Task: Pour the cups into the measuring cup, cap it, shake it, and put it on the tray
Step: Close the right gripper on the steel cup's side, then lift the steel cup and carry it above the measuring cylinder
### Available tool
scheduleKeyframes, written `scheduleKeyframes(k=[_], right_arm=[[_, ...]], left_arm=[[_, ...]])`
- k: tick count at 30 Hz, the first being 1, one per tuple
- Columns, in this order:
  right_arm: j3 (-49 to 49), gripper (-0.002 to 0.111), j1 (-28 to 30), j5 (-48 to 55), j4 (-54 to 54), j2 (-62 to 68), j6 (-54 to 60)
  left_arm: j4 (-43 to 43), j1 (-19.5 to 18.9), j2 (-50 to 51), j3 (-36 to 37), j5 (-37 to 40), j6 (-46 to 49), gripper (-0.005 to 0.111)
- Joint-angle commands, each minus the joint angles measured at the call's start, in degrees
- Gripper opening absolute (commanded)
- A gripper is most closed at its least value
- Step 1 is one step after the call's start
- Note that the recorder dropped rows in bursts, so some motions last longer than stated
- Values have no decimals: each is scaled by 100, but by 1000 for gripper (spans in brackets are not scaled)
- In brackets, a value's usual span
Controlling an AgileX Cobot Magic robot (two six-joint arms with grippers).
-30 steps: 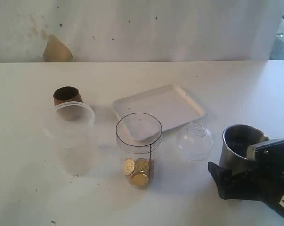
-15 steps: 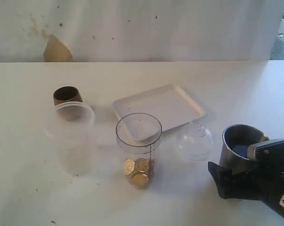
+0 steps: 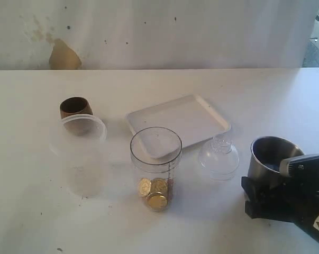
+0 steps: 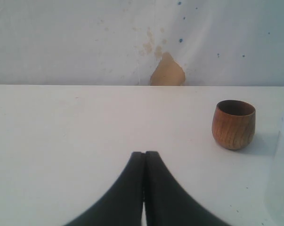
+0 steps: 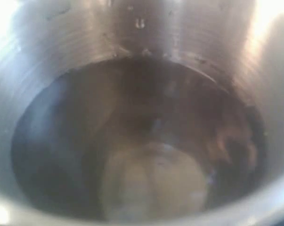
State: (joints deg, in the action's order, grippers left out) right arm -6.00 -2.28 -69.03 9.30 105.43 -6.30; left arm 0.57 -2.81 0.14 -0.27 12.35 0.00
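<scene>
The clear measuring cup (image 3: 156, 169) with its black scale stands mid-table and has gold coins at its bottom. At front right the steel tumbler (image 3: 270, 156) stands upright, and my right gripper (image 3: 265, 198) wraps its near side. The tumbler's inside (image 5: 132, 117) fills the right wrist view, so that gripper's fingers are hidden there. The brown wooden cup (image 3: 75, 107) (image 4: 233, 125) stands at the left. My left gripper (image 4: 145, 153) is shut and empty, off to the side of the wooden cup. The white tray (image 3: 201, 114) lies behind the measuring cup.
A frosted plastic cup (image 3: 84, 156) stands just in front of the wooden cup, and its edge (image 4: 283, 179) shows in the left wrist view. A clear dome lid (image 3: 219, 157) sits between the measuring cup and the tumbler. A wall runs along the table's far edge.
The black finger to the left of the tumbler has shifted right, closer to the tumbler's wall. The tumbler has shifted slightly, and the other things have not moved.
</scene>
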Motion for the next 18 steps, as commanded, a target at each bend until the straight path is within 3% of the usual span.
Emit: scheduleKeyframes(k=[1,15,18], right_arm=[[-9,1,-1,-93,-169,23,-12],[-291,0,-1,-93,3,-814,-21],[-658,0,-1,1054,309,-1394,-201]], left_arm=[[-13,5,-14,27,-29,0,0],[-13,5,-14,27,-29,0,0],[-13,5,-14,27,-29,0,0]])
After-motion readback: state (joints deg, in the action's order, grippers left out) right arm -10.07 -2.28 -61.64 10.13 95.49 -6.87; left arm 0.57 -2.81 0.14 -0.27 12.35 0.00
